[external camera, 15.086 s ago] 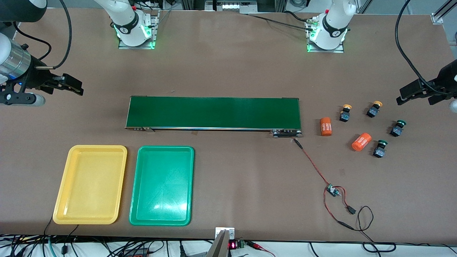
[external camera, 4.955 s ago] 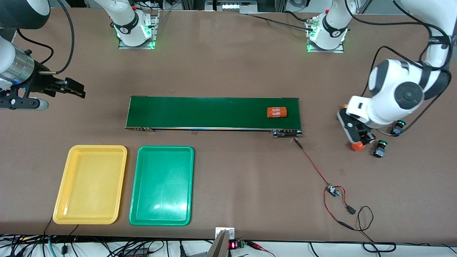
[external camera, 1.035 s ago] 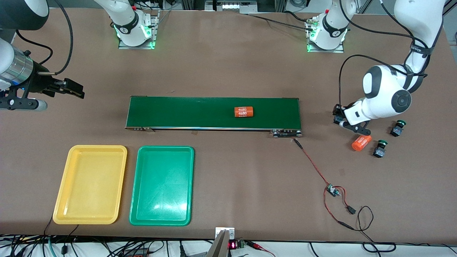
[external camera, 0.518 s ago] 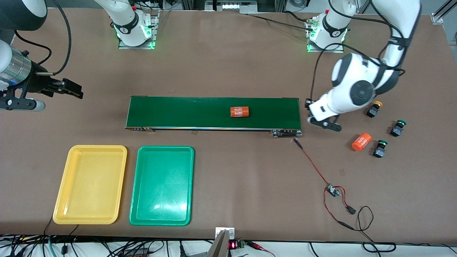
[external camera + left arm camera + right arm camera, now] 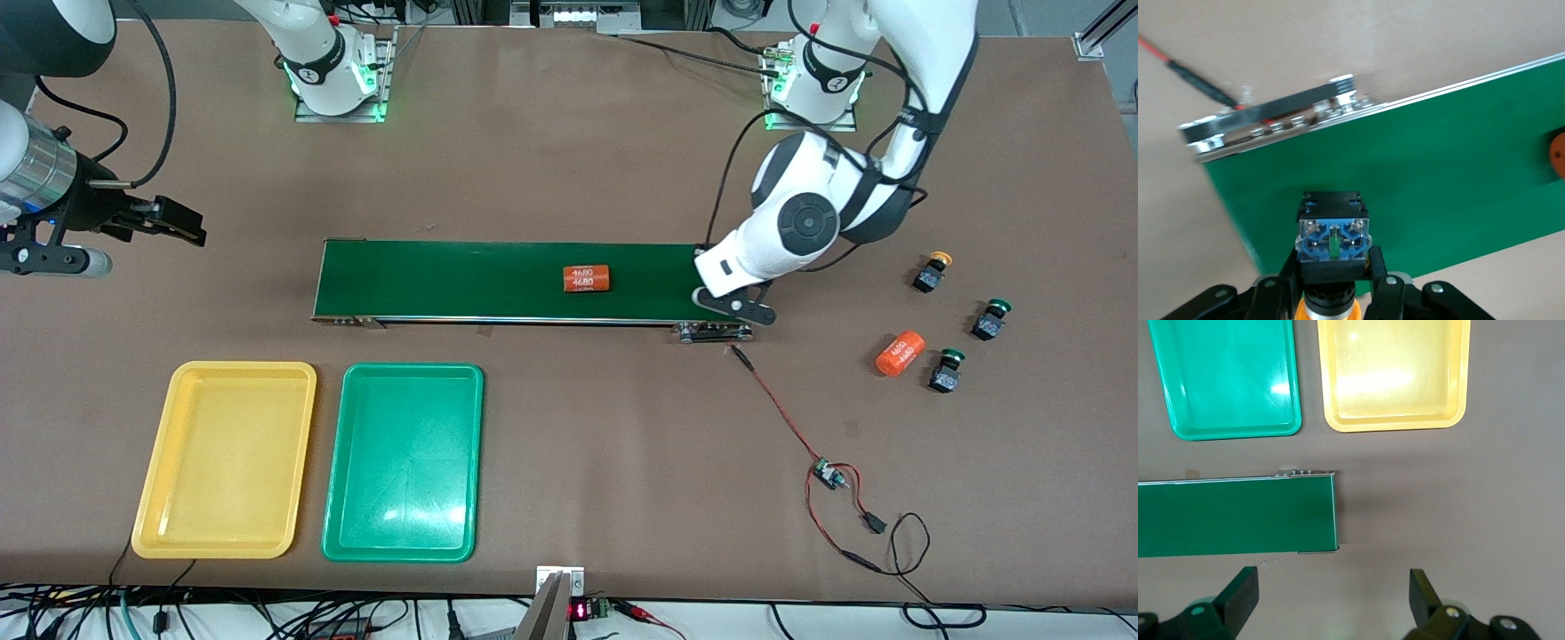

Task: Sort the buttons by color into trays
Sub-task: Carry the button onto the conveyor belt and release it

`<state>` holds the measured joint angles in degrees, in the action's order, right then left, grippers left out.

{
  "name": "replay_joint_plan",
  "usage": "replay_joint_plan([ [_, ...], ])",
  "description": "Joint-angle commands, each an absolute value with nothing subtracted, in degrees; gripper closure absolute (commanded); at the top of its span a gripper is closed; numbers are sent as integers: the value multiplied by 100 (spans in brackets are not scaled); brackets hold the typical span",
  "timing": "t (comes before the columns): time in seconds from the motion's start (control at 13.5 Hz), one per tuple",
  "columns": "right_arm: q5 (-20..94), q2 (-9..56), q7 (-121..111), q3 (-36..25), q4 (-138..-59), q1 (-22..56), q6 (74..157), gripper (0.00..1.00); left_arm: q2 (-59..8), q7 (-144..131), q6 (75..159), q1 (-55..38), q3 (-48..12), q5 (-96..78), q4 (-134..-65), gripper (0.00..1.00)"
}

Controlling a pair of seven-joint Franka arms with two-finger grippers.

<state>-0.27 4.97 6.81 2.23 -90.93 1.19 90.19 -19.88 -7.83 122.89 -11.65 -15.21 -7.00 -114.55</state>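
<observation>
My left gripper [image 5: 736, 308] hangs over the dark green belt's [image 5: 498, 280] end and is shut on a yellow-orange button [image 5: 1333, 240], black body outward, cap by the palm; the wrist hides it in the front view. The left gripper [image 5: 1333, 268] clamps the body from both sides. On the table toward the left arm's end lie another yellow-orange button [image 5: 932, 273] and two green buttons [image 5: 989, 320] [image 5: 946, 371]. The yellow tray [image 5: 244, 366] and green tray [image 5: 409, 369] are bare. My right gripper [image 5: 173, 224] waits open over the table at the right arm's end.
One orange "4680" cylinder [image 5: 587, 278] rides on the belt; another [image 5: 900, 353] lies among the loose buttons. A red wire with a small board [image 5: 831, 477] trails from the belt's end toward the front camera. The right wrist view shows both trays [image 5: 1225, 380] [image 5: 1395, 373].
My left arm has swung from the loose buttons to over the belt's end, carrying the yellow-orange button. The cylinder on the belt has crept toward the right arm's end.
</observation>
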Motion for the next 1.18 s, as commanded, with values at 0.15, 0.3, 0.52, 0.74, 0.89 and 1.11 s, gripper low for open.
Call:
replay_joint_plan([
  [0.15, 35, 483, 659, 246, -9097, 79, 8974, 0, -2399, -905, 12594, -1204, -1468, -844, -11232, 100],
  [0.3, 35, 483, 659, 246, -9097, 70, 8974, 0, -2487, -905, 12639, -1195, -1459, -852, -11241, 99],
  [0.52, 35, 483, 659, 246, -9097, 79, 8965, 0, -2636, -1054, 12639, -1195, -1415, -1028, -11250, 43],
  [0.74, 35, 483, 650, 246, -9097, 70, 8965, 0, -2244, -993, 12516, -1160, -1406, -1028, -11241, 0],
  [0.89, 26, 483, 659, 246, -9097, 70, 8939, 0, -1786, -993, 12410, -1020, -1345, -1028, -11250, 0],
  [1.11, 35, 483, 668, 246, -9097, 70, 8921, 0, -1512, -941, 11946, -162, -1240, -958, -11259, 0],
])
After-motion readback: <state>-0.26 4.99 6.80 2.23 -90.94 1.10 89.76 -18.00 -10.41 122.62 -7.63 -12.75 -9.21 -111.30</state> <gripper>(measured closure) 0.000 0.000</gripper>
